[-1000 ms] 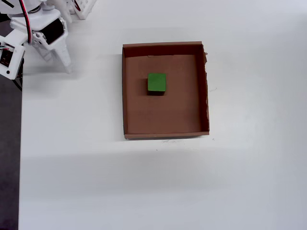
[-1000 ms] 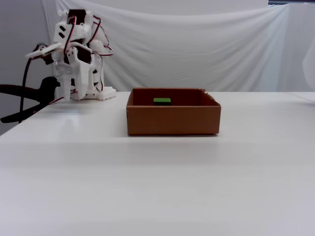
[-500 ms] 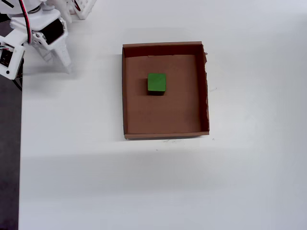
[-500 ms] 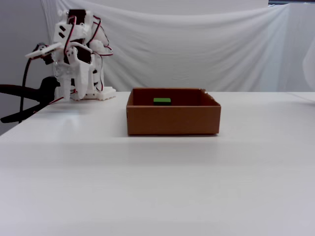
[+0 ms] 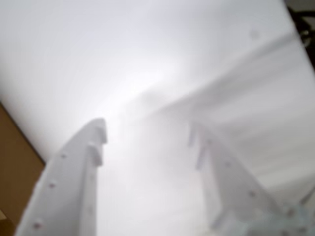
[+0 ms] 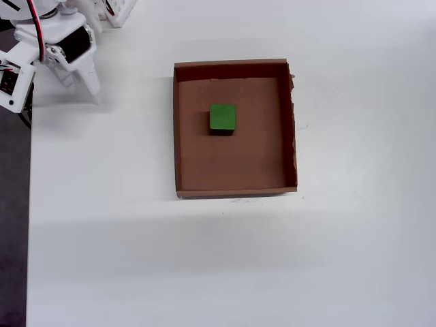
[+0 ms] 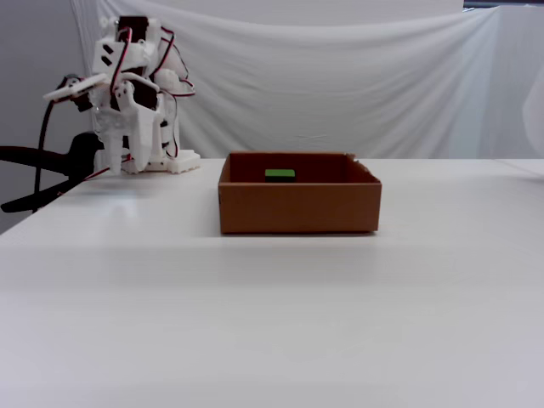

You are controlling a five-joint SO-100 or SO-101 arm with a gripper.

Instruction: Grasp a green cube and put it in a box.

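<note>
In the overhead view the gripper (image 6: 92, 85) sits at the far left, folded back near the arm's base, well apart from the box (image 6: 178, 136). The blurred wrist view seems to show its fingers (image 5: 93, 142) spread with nothing between them. The green cube (image 6: 222, 117) lies inside the box, in its upper half. No writing or label is legible.

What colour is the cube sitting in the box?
Bright green, clearest in the overhead view, against the brown cardboard box.

White table (image 6: 204, 266), box (image 6: 178, 136) on it
</note>
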